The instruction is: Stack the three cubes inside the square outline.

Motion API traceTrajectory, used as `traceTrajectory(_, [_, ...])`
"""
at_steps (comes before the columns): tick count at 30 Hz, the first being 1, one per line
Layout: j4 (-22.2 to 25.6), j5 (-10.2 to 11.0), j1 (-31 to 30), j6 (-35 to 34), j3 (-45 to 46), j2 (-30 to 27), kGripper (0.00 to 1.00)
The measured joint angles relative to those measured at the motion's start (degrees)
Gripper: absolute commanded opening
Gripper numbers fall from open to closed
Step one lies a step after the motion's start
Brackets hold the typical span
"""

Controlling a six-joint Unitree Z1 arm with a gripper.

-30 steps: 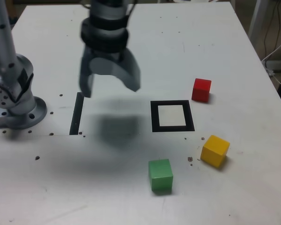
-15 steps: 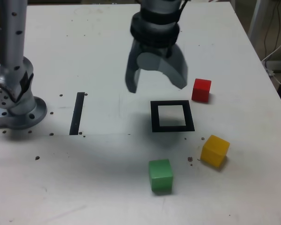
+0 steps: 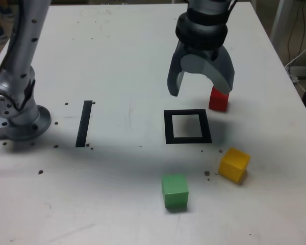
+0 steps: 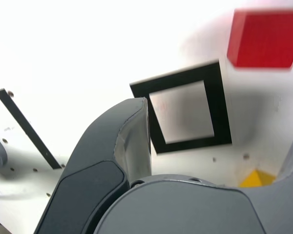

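Observation:
My gripper (image 3: 200,89) hangs open and empty above the table, just behind the square outline (image 3: 187,126) and partly in front of the red cube (image 3: 219,100). The yellow cube (image 3: 234,164) lies at the exterior view's right of the outline's near corner. Nearer the front edge rests the green cube (image 3: 174,191). All three cubes lie apart on the table, outside the outline. In the wrist view the outline (image 4: 185,113) shows between my fingers (image 4: 132,136), with the red cube (image 4: 263,38) blurred beyond it and a corner of the yellow cube (image 4: 256,179).
The arm's base (image 3: 18,112) stands at the exterior view's left. A straight black strip (image 3: 84,123) lies between the base and the outline. Cables (image 3: 301,56) hang off the table's right edge. Small dark specks dot the white tabletop.
My gripper has swept from the exterior view's left, near the black strip, across to the right and now hovers by the red cube. The cubes have not moved.

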Motion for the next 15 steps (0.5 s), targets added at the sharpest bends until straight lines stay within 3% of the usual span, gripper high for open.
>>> traceTrajectory(15, [-1.3, 0.2, 6.8, 7.8, -8.4, 8.6, 0.95])
